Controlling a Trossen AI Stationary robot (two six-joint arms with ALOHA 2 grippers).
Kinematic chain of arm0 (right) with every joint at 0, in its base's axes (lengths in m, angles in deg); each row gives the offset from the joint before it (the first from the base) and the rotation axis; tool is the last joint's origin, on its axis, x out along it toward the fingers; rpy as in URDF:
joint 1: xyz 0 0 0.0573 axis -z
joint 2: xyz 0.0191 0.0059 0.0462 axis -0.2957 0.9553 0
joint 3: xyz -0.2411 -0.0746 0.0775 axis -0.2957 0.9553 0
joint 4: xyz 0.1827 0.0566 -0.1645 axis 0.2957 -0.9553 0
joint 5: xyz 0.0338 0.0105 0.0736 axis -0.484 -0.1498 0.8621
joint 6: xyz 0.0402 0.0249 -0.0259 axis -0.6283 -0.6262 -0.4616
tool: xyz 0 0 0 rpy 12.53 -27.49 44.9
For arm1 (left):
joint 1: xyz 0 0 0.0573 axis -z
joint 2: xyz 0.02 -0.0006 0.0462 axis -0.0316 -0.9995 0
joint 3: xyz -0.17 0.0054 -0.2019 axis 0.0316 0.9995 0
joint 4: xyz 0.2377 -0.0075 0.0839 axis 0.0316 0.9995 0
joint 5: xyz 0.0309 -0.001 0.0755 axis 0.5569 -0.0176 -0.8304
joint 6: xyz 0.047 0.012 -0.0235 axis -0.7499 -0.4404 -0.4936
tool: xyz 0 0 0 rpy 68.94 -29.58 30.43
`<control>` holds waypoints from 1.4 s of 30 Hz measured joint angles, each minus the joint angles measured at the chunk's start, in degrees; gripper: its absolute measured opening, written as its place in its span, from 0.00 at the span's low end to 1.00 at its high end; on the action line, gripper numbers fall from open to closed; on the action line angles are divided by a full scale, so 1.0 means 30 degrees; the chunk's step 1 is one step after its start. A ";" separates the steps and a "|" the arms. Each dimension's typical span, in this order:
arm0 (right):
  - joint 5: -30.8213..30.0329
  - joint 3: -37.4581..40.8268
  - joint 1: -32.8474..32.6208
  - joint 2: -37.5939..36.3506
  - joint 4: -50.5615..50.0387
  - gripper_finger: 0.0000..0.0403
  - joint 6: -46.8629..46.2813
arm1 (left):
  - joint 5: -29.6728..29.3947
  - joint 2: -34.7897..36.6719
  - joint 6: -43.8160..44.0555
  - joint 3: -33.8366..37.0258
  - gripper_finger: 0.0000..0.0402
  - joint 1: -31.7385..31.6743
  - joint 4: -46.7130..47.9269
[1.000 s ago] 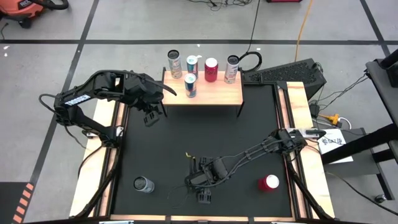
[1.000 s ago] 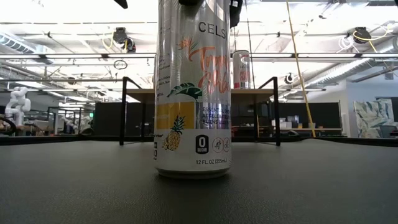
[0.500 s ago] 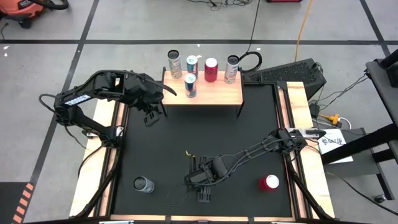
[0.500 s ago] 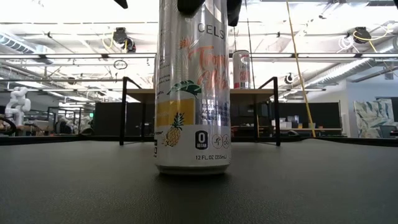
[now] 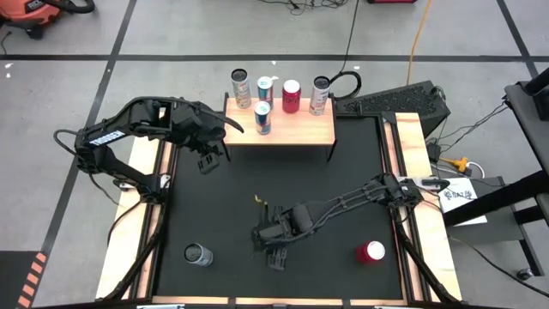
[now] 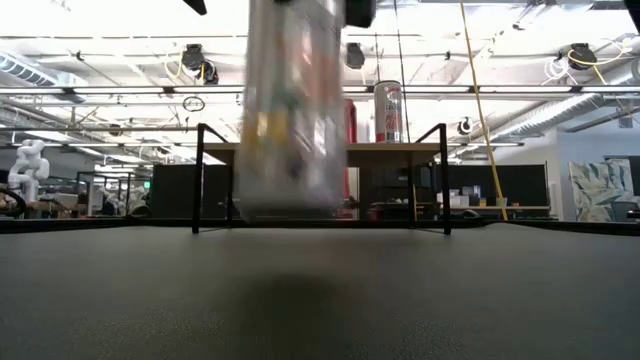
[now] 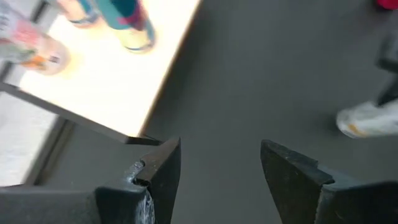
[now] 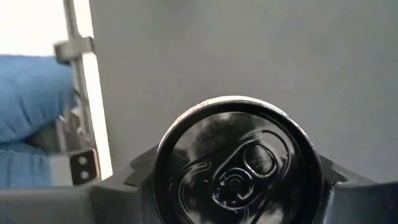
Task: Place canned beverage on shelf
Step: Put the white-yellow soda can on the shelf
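A silver canned beverage (image 6: 293, 130) with a pineapple print hangs above the black mat (image 5: 343, 180), held by my right gripper (image 5: 273, 243), which is shut on it; its top (image 8: 239, 168) fills the right wrist view. The shelf (image 5: 292, 129), a light-wood board on thin black legs, stands at the mat's far edge with several cans (image 5: 291, 96) upright on it. My left gripper (image 5: 208, 159) hovers by the shelf's left end, open, with nothing between its fingers (image 7: 163, 165). My right gripper pinches the can's upper side wall just under the rim (image 8: 163, 163) between its two fingers (image 8: 142, 173), one on each side. The fingers come from above, slanting down. The can hangs upright below them, its bottom clear of the mat.
A silver can (image 5: 198, 254) stands on the mat at the near left and a red can (image 5: 371, 251) at the near right. Bare mat lies between my right gripper and the shelf. Wooden rails (image 5: 412, 163) border the mat's sides.
My right gripper has risen and gone a little toward the far edge with the silver can. The can stood on the mat a second ago and now hangs clear of it.
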 joint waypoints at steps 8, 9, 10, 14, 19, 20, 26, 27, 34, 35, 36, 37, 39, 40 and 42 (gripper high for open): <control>0.0017 -0.2434 0.1103 -0.0181 -0.0785 0.55 0.1033 | -0.1984 0.0000 -0.1028 0.0000 0.54 -0.0544 0.0060; 0.0019 -0.2334 0.1277 -0.0470 -0.0725 0.55 0.1101 | -0.1996 0.0000 -0.1089 0.0000 0.54 -0.0674 0.0089; 0.0000 -0.2310 0.1460 -0.0599 -0.0749 0.55 0.1170 | -0.2001 0.0000 -0.1230 0.0000 0.54 -0.0839 0.0116; -0.0018 -0.2397 0.2237 -0.0815 -0.0967 0.55 0.1363 | -0.2010 0.0000 -0.1659 0.0000 0.54 -0.1443 0.0445; 0.0092 -0.2405 0.3301 -0.1098 -0.0844 0.55 0.1978 | -0.2021 0.0212 -0.1944 0.0000 0.54 -0.2225 0.1052; 0.0090 -0.2405 0.3546 -0.1144 -0.0842 0.55 0.2143 | -0.2023 0.0344 -0.2041 0.0000 0.54 -0.2410 0.1080; 0.0055 -0.2405 0.5023 -0.1354 -0.0470 0.55 0.2494 | -0.2023 0.1209 -0.2475 0.0000 0.54 -0.3351 0.1100; 0.0061 -0.2405 0.5265 -0.1457 -0.0299 0.55 0.2583 | -0.2020 0.1352 -0.2495 0.0000 0.54 -0.3515 0.1100; 0.0062 -0.2405 0.6789 -0.1839 0.1183 0.55 0.3104 | -0.1935 0.2164 -0.2518 0.0000 0.54 -0.3927 0.1158; 0.0070 -0.2405 0.6967 -0.1974 0.1433 0.55 0.3258 | -0.1935 0.2236 -0.2524 0.0000 0.54 -0.3927 0.1158; 0.0057 -0.2405 0.7144 -0.2059 0.1730 0.55 0.3341 | -0.1928 0.2269 -0.2546 0.0000 0.54 -0.3922 0.1164; 0.0048 -0.2407 0.7305 -0.2144 0.2055 0.55 0.3370 | -0.1921 0.2289 -0.2562 0.0000 0.54 -0.3927 0.1170; 0.0055 -0.2412 0.7611 -0.2359 0.2582 0.55 0.3529 | -0.1885 0.2333 -0.2586 0.0000 0.54 -0.3920 0.1198; 0.0048 -0.2412 0.7739 -0.2459 0.2817 0.55 0.3742 | -0.1867 0.2346 -0.2612 0.0000 0.54 -0.3920 0.1202; 0.0030 -0.2412 0.7997 -0.2632 0.3310 0.55 0.4048 | -0.1869 0.2361 -0.2894 0.0000 0.54 -0.3927 0.1217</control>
